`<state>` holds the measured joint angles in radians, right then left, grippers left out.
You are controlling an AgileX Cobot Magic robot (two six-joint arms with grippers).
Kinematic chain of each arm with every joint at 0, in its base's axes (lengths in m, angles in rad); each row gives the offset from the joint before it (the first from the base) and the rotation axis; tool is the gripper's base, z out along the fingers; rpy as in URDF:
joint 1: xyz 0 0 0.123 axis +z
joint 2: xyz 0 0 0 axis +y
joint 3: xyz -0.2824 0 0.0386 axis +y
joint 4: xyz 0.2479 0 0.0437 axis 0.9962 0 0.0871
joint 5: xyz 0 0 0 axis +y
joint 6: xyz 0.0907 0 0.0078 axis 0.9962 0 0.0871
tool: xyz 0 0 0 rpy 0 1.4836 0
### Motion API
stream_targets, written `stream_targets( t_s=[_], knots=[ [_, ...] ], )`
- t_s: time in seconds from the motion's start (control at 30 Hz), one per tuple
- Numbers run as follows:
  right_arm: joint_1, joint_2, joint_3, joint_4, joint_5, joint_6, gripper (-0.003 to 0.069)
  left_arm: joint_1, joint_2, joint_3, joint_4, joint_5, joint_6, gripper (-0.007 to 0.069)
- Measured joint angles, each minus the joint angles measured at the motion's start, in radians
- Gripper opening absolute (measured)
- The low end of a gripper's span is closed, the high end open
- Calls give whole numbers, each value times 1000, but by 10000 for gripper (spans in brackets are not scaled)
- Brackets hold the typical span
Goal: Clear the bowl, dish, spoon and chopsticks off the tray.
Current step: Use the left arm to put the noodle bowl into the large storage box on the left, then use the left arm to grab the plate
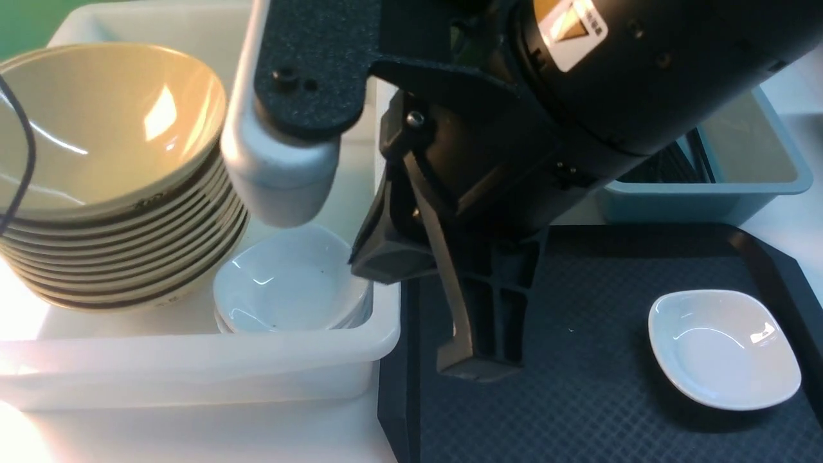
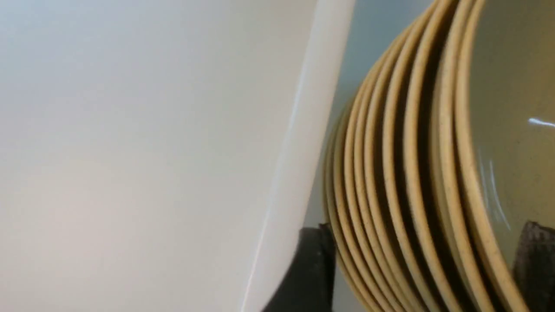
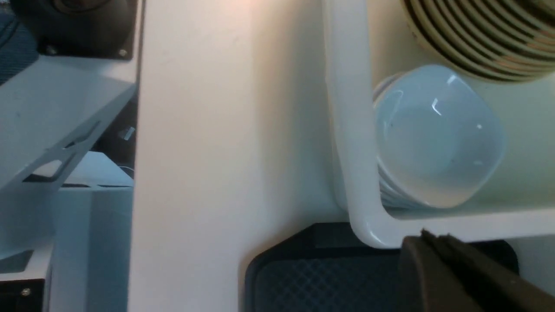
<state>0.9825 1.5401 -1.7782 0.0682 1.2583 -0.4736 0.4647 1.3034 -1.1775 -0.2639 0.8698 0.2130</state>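
The small white dish [image 1: 723, 347] lies on the black tray [image 1: 578, 399] at its right side. A tan bowl [image 1: 96, 122] tops a stack of like bowls in the white tub [image 1: 193, 354] at the left. My left gripper [image 2: 425, 268] is open, with its two dark fingers standing wide apart on either side of the stacked bowl rims [image 2: 433, 173]. My right gripper [image 1: 479, 366] hangs shut and empty over the tray's left end, close to the tub's corner [image 3: 368, 229]. The spoon is out of view, and the chopsticks are partly in view.
A stack of white dishes [image 1: 289, 283] sits in the tub beside the bowls. A grey-blue tub [image 1: 759, 167] stands behind the tray at the right, partly hidden by my right arm [image 1: 578, 96].
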Motion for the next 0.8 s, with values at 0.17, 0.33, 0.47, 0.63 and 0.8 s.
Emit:
stream_targets(
  t_s=[0.17, 0.33, 0.47, 0.63, 0.8],
  knots=[
    [-1, -17, 4, -238, 1, 161, 41, -120, -62, -153, 104, 111, -78, 613],
    [-82, -83, 58, -335, -1, 267, 41, -463, -101, -303, 137, 213, -121, 544],
    [-259, -175, 207, -337, -6, 328, 41, -781, -40, -307, 189, 232, -177, 454],
    [-446, -333, 412, -311, -3, 377, 43, -1109, 151, -307, 254, 134, -206, 409],
    [-535, -550, 532, -298, 3, 403, 45, -1267, 364, -349, 207, -11, -201, 426]
  ],
)
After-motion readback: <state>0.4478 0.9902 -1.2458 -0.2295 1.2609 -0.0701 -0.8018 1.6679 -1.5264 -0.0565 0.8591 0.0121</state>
